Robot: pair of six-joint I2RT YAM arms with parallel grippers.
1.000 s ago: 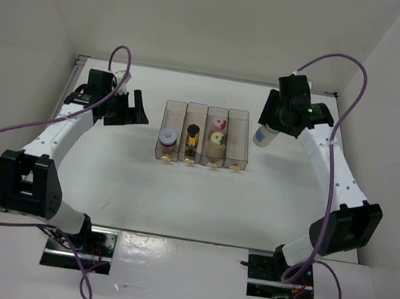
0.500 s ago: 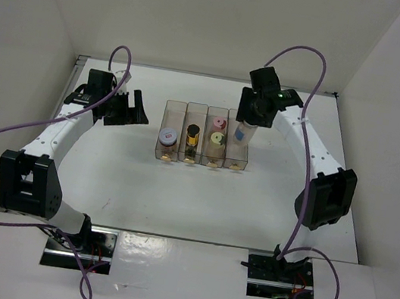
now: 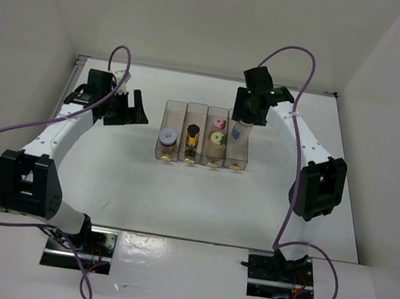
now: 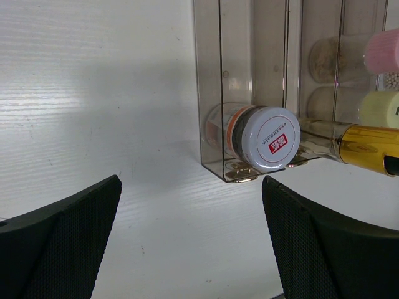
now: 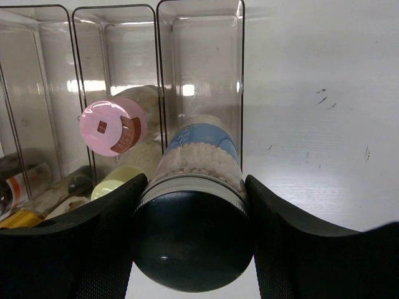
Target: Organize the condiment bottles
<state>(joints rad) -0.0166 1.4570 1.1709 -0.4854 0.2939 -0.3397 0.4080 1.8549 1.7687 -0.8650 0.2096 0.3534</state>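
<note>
Right gripper [image 5: 196, 187]: clamped on the dark-lid jar [image 5: 193, 246], upper centre of top view, at the rightmost slot of the clear tray [image 3: 175, 104]
Left gripper [image 4: 192, 187]: jaws wide apart, empty, upper left

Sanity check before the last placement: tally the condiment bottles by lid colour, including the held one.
White-lid bottle: 1
Gold-cap bottle: 1
Pink-lid bottle: 1
Yellow-green-lid bottle: 1
Dark-lid bottle, held: 1
Total: 5
</note>
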